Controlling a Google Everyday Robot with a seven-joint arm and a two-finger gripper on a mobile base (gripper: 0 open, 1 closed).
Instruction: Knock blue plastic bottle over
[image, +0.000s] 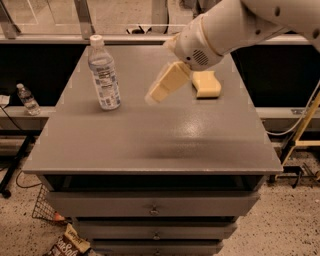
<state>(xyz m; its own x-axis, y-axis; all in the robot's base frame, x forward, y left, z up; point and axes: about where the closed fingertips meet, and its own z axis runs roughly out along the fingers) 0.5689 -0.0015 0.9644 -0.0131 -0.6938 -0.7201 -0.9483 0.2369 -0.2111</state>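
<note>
Place: lab or workshop.
Floor (300, 225): speckled concrete, far below the jaws.
Table (150, 150): grey metal, under the jaws, drawers (152, 206) beneath.
Wire basket (42, 207): on the floor, lower left of the jaws.
Gripper (162, 87): above the table's middle.

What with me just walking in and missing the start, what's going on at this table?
A robot arm is working over a grey drawer cabinet. Its gripper hangs above the tabletop, to the right of the blue plastic bottle and apart from it. The bottle stands upright near the back left of the top, so it is not yet knocked over. A yellow sponge lies farther right, untouched.
</note>
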